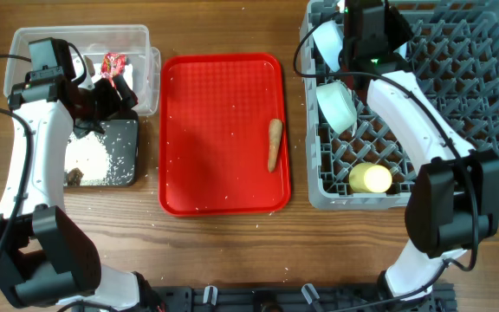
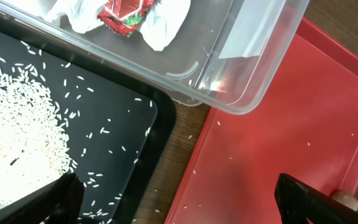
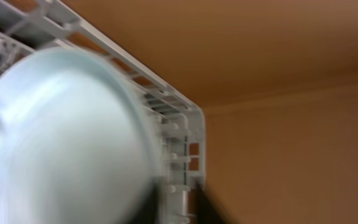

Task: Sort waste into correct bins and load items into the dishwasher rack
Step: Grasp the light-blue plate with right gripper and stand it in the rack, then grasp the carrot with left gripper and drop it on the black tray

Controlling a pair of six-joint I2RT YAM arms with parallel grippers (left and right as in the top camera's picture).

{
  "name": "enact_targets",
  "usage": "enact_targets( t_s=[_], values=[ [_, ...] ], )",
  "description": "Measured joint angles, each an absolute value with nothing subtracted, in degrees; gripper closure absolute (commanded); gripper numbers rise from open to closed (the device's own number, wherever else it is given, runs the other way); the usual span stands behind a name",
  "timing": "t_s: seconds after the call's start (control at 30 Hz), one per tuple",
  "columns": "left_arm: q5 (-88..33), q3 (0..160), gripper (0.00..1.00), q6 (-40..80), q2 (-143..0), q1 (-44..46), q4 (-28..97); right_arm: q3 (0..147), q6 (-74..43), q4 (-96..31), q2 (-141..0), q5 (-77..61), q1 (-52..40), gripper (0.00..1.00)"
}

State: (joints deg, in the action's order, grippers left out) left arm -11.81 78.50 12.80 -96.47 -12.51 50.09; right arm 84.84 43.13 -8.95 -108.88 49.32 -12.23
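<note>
The red snack wrapper [image 1: 113,62] and crumpled white paper [image 2: 160,22] lie in the clear tub [image 1: 141,39]; the wrapper also shows in the left wrist view [image 2: 126,9]. The black tray [image 1: 119,160] holds white rice crumbs [image 2: 17,118] and a dark lump [image 1: 74,176]. My left gripper [image 2: 185,205] is open and empty over the black tray's upper right corner. The brown stick [image 1: 274,143] lies on the red tray. My right gripper [image 1: 346,35] is at the grey rack's [image 1: 492,104] far left corner, its fingers close together at the rim of a pale plate [image 3: 61,137]. A bowl [image 1: 338,104] and the yellow cup [image 1: 371,178] sit in the rack. The spoon is out of view.
The flat red serving tray [image 1: 215,104] lies between the bins and the rack, with scattered rice grains on it. The rack's corner wall [image 3: 182,143] is right beside my right fingers. The right wrist view is blurred.
</note>
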Motion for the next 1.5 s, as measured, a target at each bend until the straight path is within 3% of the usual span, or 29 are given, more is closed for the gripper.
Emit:
enact_targets(
  t_s=[0.13, 0.27, 0.4, 0.57, 0.7, 0.8, 0.93, 1.03, 1.27, 1.5],
  values=[
    [-11.81, 78.50, 0.00, 12.78, -96.47, -12.51, 50.09, 84.86, 33.80, -10.41, -108.88, 46.59, -12.23, 0.00],
    [-11.84, 78.50, 0.00, 12.80, -96.47, -12.51, 50.04, 84.75, 23.22, -21.50, -107.04, 43.38, -12.21, 0.00],
    [-11.81, 78.50, 0.00, 12.80, -96.42, -12.51, 50.11, 84.68, 10.63, -32.95, -91.53, 27.79, -12.21, 0.00],
    [-15.33, 78.50, 0.00, 13.47, -96.42, -12.51, 53.25, 84.88, 5.61, -45.67, -80.75, 8.95, -11.68, 0.00],
    [-21.23, 78.50, 0.00, 14.96, -96.42, -11.73, 54.04, 84.88, 0.73, -47.09, -71.13, 4.82, 1.43, 0.00],
    [-19.90, 78.50, 0.01, 15.49, -96.42, -1.61, 53.39, 84.88, -2.68, -48.66, -67.83, 2.92, 9.17, 0.00],
    [-8.27, 78.52, 0.01, 18.92, -97.08, 20.67, 47.70, 84.88, -3.49, -50.41, -68.79, 1.48, 9.54, 0.00],
    [-1.56, 78.72, 0.04, 20.23, -102.17, 29.91, 42.24, 84.88, -3.68, -51.03, -68.95, 1.45, 9.54, 0.00],
    [2.00, 78.72, 0.04, 15.09, -111.55, 34.81, 38.48, 84.88, -3.68, -52.75, -70.98, 1.39, 9.54, 0.00],
    [1.91, 78.72, 0.11, 7.55, -114.30, 37.52, 38.33, 84.88, -3.70, -53.36, -72.03, 1.28, 9.54, 0.00]
  ],
)
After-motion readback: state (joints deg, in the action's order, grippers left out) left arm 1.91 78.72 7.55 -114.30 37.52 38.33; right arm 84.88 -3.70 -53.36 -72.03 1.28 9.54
